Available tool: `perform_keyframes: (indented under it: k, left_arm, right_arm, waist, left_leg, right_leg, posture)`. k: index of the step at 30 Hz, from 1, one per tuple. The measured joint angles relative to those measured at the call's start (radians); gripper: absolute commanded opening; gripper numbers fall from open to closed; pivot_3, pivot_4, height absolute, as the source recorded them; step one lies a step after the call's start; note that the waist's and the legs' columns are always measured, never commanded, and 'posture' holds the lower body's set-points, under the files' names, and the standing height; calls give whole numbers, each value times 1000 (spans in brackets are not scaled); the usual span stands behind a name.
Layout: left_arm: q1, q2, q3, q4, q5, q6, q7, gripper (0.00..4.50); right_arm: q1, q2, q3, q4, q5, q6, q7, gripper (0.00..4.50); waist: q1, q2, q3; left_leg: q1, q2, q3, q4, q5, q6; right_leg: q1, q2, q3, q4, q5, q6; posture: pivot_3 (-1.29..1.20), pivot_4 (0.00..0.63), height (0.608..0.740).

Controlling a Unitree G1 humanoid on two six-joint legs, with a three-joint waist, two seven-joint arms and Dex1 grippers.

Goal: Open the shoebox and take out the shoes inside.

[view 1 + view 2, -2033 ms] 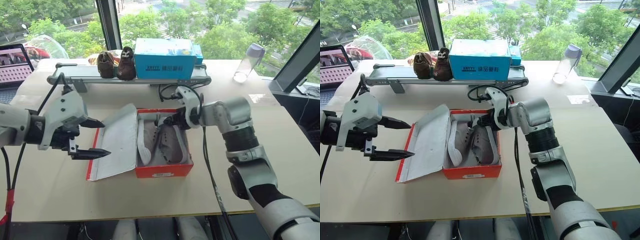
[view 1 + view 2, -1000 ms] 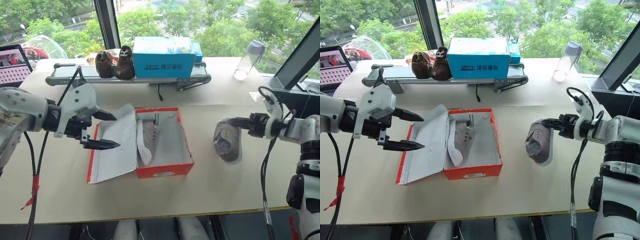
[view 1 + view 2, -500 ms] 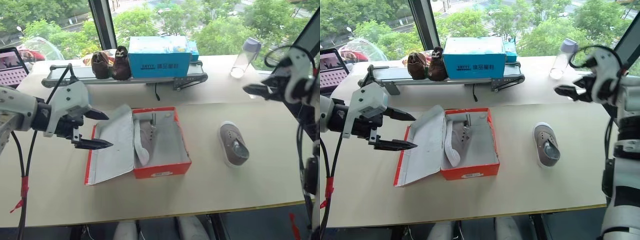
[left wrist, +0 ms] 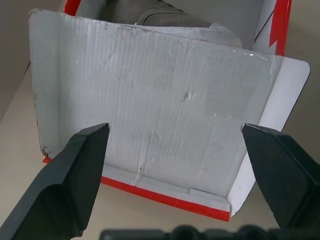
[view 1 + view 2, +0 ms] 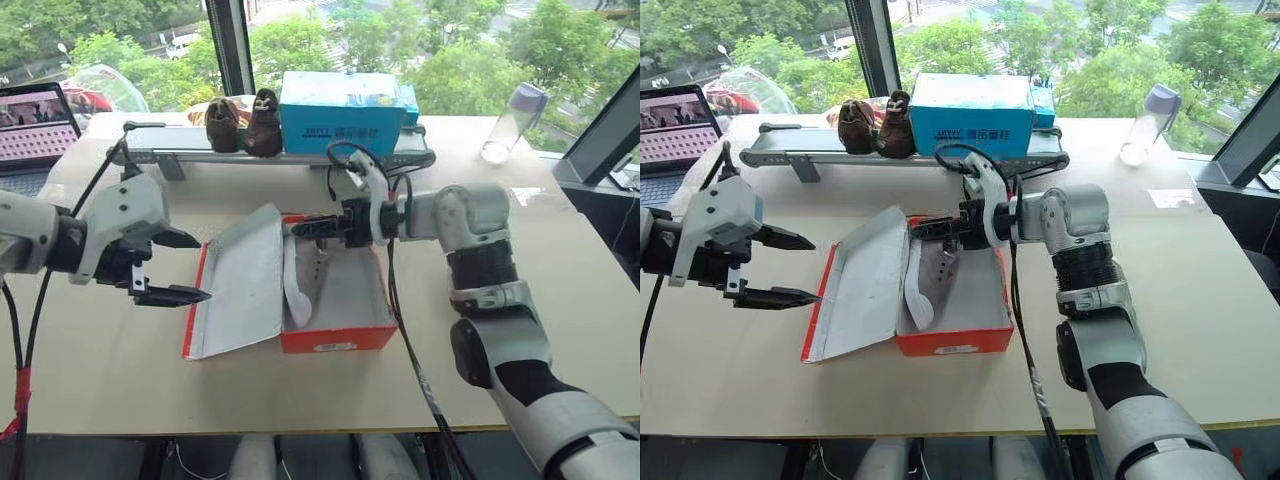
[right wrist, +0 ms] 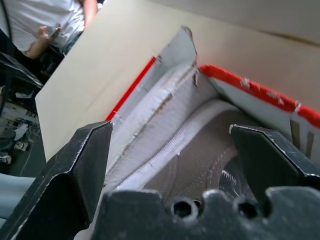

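Tall windows with green trees behind them back a pale tabletop, matte and smooth, and on it sits the shoebox, a shallow red cardboard tray with white inner walls. Its hinged lid is thrown open toward the robot's left, white corrugated underside up, with a thin red edge along the rim. One grey shoe remains inside, tipped on its side against the left wall of the box beside the lid hinge, its white rubber sole showing as a long curved strip; its long axis runs front to back, along the box's longer side. The right gripper hangs over the back left corner of the box, just above the far end of that shoe, pointing toward the robot's left, jaws spread wide with nothing between them; the right wrist view looks down past its black fingers onto grey canvas and stitched sole. By my reading this arm is much the nearer one, and it would need to drop and close across the shoe's narrow width. The left gripper is equally wide and empty, hovering outside the box at the lid's free edge, pointing toward it.
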Motion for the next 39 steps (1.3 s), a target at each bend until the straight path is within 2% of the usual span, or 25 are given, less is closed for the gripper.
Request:
perform_keyframes:
  k: [7,10,16,21,27,34,39]
  left_arm:
    - [38,0,43,-42,-15,27,22,4500]
    - [44,0,58,-52,-19,28,29,4500]
    - [0,-43,57,-55,-62,42,57,4500]
    - [-12,-43,36,-52,-61,45,60,4500]
    - [-14,-43,11,-35,-50,26,59,4500]
    - [-41,-52,-31,-14,-37,9,55,4500]
    - [-81,-83,-78,10,-11,-21,47,4500]
  right_arm:
    - [0,24,46,89,-8,-53,18,4453]
    - [-2,37,45,129,-10,-94,22,3728]
    - [-7,82,27,204,-16,-158,17,1689]
    - [-9,96,1,203,-13,-165,6,31]
    - [-8,73,-19,150,2,-128,-17,31]
    - [-3,7,-112,-139,100,100,-65,31]
    - [-38,-14,-252,-265,180,282,-118,31]
  waist:
    - [-21,0,0]
    - [-22,0,0]
    - [-19,-1,0]
    - [-19,-1,0]
    - [-19,0,0]
    - [-16,-1,0]
    - [-16,-1,0]
  left_leg:
    - [0,1,0,-1,0,0]
    - [1,1,0,-1,0,0]
    - [1,1,0,-1,0,0]
    - [1,1,0,-1,0,0]
    - [1,1,0,-2,0,0]
    - [0,1,-1,-2,0,0]
    - [0,1,-1,-1,0,0]
  right_leg:
    - [-1,1,0,1,0,-1]
    - [-1,1,0,1,0,-1]
    - [0,1,0,1,0,-1]
    - [-1,1,0,1,0,-1]
    - [-1,1,0,1,0,-1]
    - [-1,1,0,1,0,-1]
    - [-1,1,0,1,0,-1]
  posture:
    - [0,150,740]
    - [0,150,740]
    - [0,150,740]
    - [0,150,740]
    - [0,150,740]
    - [0,150,740]
    - [0,150,740]
